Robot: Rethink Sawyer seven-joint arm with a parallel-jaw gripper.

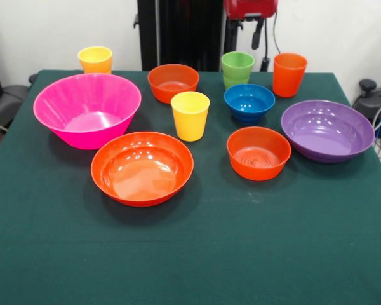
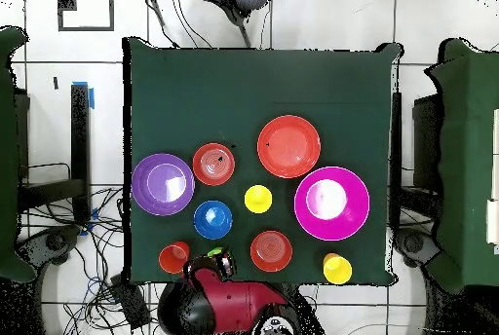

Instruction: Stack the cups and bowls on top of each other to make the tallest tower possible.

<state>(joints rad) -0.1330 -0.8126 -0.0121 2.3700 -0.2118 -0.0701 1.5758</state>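
Nearest the camera lay bare green cloth on the counter (image 1: pixel 190 254). Drawn back at the far edge, the pincer (image 2: pixel 216 265) hung above the light green plastic cup (image 1: pixel 237 68); whether it was released or clenched I could not tell. Outward, ten pieces stood apart, unstacked, the big deep pink plastic bowl (image 1: pixel 87 109) farthest to one side.

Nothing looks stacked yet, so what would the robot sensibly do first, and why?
Probably reach for the wide orange bowl to set it into the pink bowl, the broadest piece and the likely base. Every cup and bowl stands alone and upright on the green table, and the arm is drawn back above the far edge. The two bowls sit side by side, so the carry is short.
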